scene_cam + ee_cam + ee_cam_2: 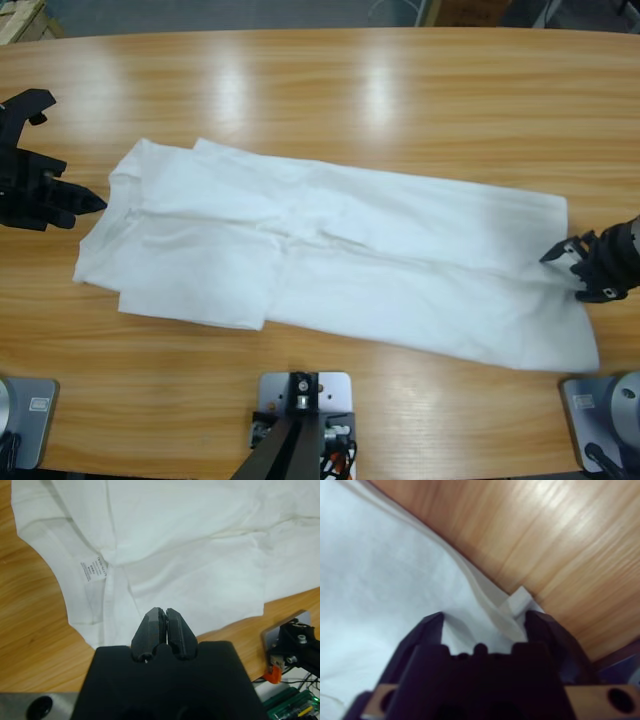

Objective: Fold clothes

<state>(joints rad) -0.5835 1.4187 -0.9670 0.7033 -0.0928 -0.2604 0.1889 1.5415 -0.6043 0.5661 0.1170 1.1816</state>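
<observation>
Left fingers (165, 630) pressed together, nothing between them, tips just off the shirt's neck end; the left gripper (60, 200) sits over bare wood at the left edge of the high view, tips pointing at the collar side. Right fingers (542, 630) partly open, standing either side of a raised fold of cloth at the hem edge, not closed on it; the right gripper (585, 265) shows in the high view at the right edge, over the shirt's right end. White T-shirt (330, 250) lies flat across the middle of the wooden surface (330, 90), long axis left to right, tilted a bit down toward the right, sides folded in so it reads as a long band, a sleeve flap doubled over at lower left. Left wrist view only: a small white care label (94, 569) with grey print inside the neck, seam lines running off it, and rig hardware with an orange part (272, 675) off the surface edge at lower right. Right wrist view only: the thin doubled hem ridge and a small cloth corner (520, 602) sticking up against the wood. High view alone shows both arms at once and the whole shirt outline.
</observation>
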